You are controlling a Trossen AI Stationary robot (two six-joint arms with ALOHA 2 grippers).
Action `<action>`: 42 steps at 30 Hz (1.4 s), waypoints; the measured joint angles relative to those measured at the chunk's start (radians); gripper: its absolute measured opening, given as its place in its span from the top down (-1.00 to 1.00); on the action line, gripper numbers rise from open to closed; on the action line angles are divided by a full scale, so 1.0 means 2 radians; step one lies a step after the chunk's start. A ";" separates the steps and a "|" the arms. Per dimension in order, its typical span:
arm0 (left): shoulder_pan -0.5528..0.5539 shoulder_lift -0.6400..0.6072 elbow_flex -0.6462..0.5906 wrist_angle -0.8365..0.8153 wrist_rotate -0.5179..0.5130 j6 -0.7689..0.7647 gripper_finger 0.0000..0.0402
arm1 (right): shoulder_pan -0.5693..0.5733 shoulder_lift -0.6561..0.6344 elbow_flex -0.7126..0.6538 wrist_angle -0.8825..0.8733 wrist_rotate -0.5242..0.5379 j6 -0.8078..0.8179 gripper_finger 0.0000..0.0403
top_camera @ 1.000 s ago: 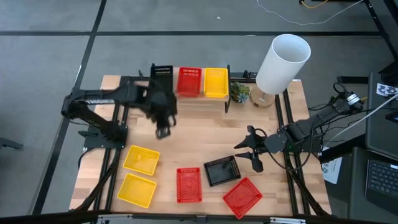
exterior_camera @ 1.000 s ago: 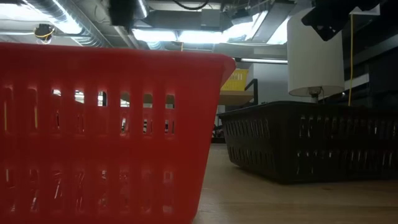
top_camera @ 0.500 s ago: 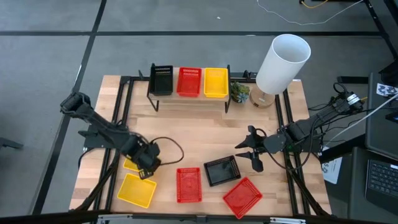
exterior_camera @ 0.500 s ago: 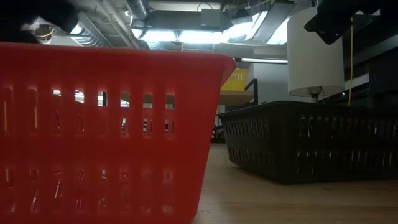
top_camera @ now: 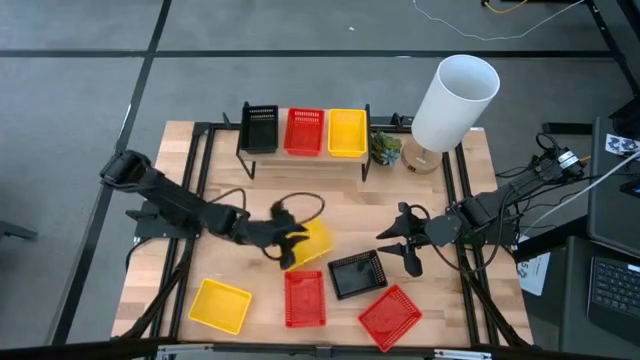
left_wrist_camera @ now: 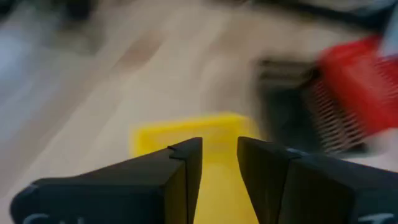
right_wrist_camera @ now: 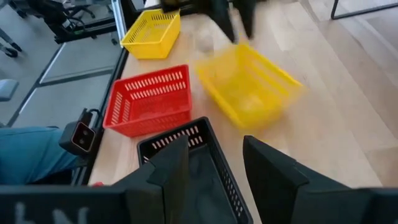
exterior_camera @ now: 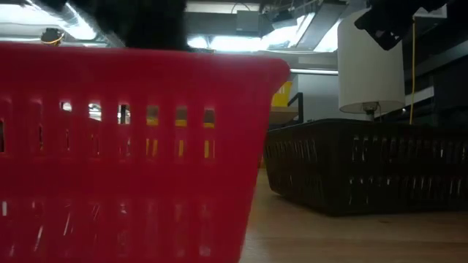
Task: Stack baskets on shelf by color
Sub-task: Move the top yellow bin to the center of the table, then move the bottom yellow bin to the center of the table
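Note:
The shelf (top_camera: 305, 158) stands at the table's far edge and carries a black (top_camera: 261, 128), a red (top_camera: 304, 130) and a yellow basket (top_camera: 347, 132). My left gripper (top_camera: 293, 240) is at mid-table, shut on another yellow basket (top_camera: 314, 241), which is blurred in the left wrist view (left_wrist_camera: 186, 134) and the right wrist view (right_wrist_camera: 249, 87). On the table rest a yellow basket (top_camera: 220, 305), a red one (top_camera: 304, 297), a black one (top_camera: 357, 273) and another red one (top_camera: 390, 315). My right gripper (top_camera: 396, 247) is open above the black basket (right_wrist_camera: 193, 162). My left gripper (left_wrist_camera: 219, 158) pinches the yellow basket's rim (right_wrist_camera: 219, 61) between its two fingers (right_wrist_camera: 222, 17), which come in at a strong slant from the left. The basket hangs tilted below them, lifted clear of the table. Blur hides which layer or side of the wall each finger is on.
A white lamp (top_camera: 455, 95) and a small plant (top_camera: 385, 148) stand at the far right, beside the shelf. In the low view the red basket (exterior_camera: 124, 153) and the black basket (exterior_camera: 365, 164) fill the foreground. Bare wood lies between the shelf and the baskets.
My left gripper went from just in front of the shelf down to the near-left yellow basket, took hold of it, then carried it right toward mid-table. That basket is now lifted clear and tilted; its old place is bare.

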 joint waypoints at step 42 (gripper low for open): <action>0.017 0.150 0.182 -0.409 0.007 -0.222 0.73 | 0.000 0.000 0.000 -0.024 -0.009 -0.001 0.24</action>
